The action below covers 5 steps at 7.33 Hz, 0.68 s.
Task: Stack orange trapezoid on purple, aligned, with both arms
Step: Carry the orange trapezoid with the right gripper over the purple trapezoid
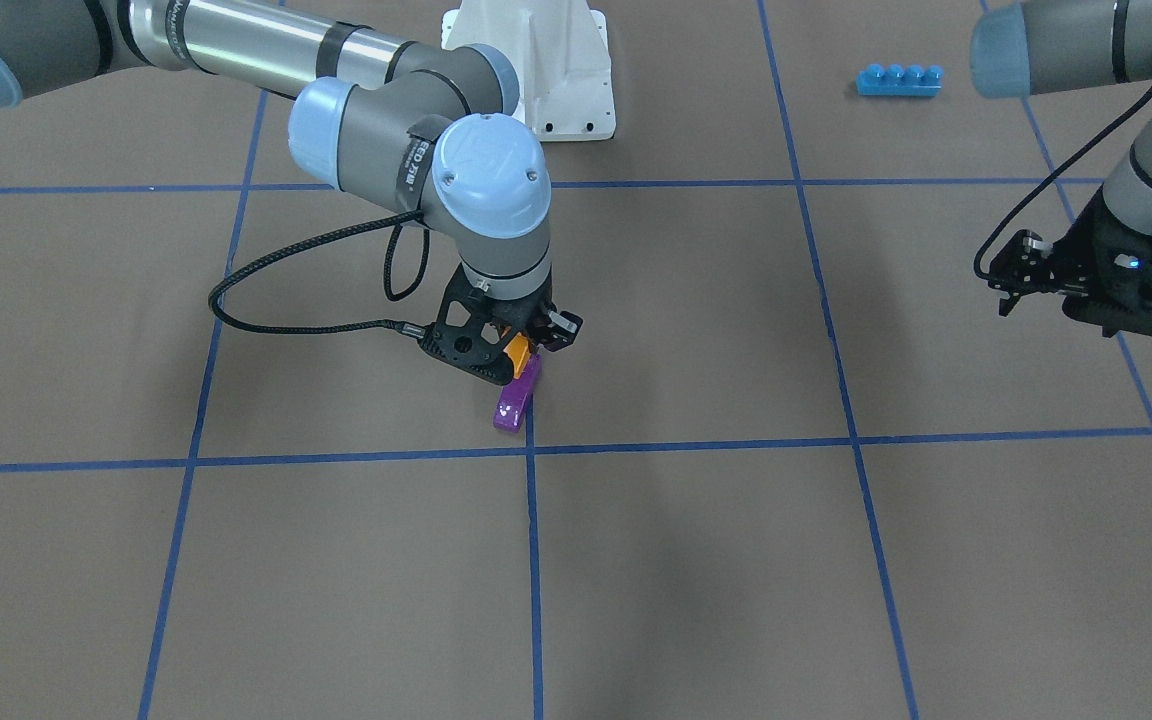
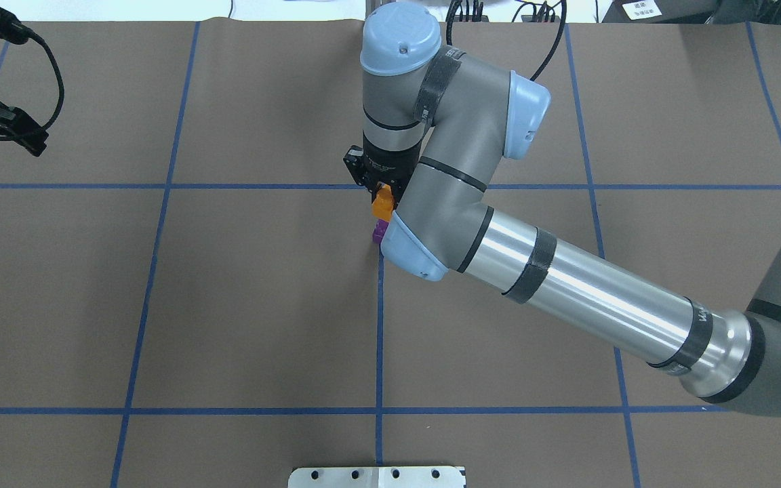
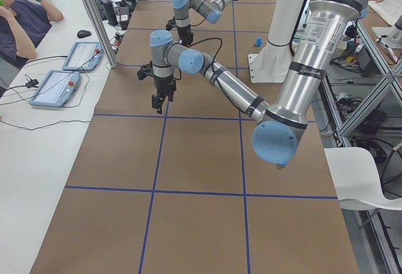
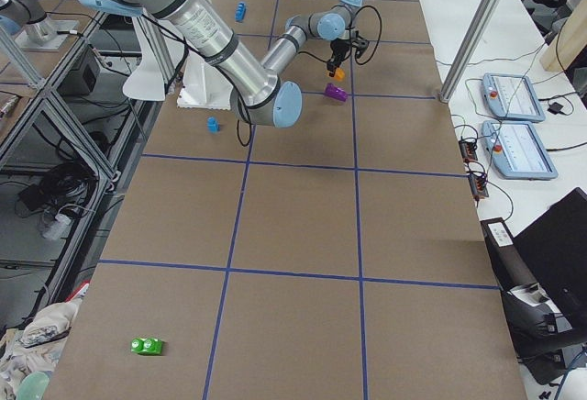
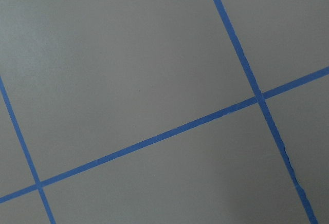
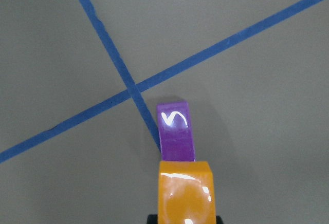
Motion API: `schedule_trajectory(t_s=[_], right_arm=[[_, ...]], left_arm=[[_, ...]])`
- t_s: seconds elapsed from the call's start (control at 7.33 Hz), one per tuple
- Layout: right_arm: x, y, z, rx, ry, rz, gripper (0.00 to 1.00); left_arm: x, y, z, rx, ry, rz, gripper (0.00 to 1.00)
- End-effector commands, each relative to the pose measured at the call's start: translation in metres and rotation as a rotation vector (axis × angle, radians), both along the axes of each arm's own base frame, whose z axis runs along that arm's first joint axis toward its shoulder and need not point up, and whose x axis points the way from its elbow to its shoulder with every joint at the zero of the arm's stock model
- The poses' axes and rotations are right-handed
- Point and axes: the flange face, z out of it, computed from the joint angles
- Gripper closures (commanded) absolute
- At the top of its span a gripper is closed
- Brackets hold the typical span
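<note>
My right gripper (image 1: 526, 345) is shut on the orange trapezoid (image 1: 518, 352) and holds it low over the table near the middle. The purple brick (image 1: 517, 396) lies on the table beside a blue tape crossing, right under and in front of the orange one. In the right wrist view the orange brick (image 6: 185, 193) overlaps the near end of the purple brick (image 6: 176, 131). I cannot tell whether they touch. From overhead the right arm hides most of the purple brick (image 2: 378, 232). My left gripper (image 1: 1011, 280) hangs open and empty, far off at the table's side.
A long blue four-stud brick (image 1: 898, 80) lies at the back near the left arm. The white base pedestal (image 1: 551, 70) stands at the table's robot side. A small blue brick (image 4: 213, 125) and a green brick (image 4: 147, 346) lie far from the grippers.
</note>
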Motion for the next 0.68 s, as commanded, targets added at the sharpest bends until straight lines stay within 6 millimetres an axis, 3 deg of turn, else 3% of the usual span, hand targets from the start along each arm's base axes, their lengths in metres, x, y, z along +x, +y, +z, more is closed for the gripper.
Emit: schedule_trajectory(t_s=[0.0,0.55], right_arm=[[-0.011,-0.004,0.008,0.001,-0.002,0.013,1.00],[-0.021,0.008,0.018,-0.001,0.008,-0.009,1.00]], left_arm=[[0.000,0.002,0.002,-0.003,-0.001,0.002,0.00],[0.001,0.002,0.004,-0.008,-0.003,0.002,0.00]])
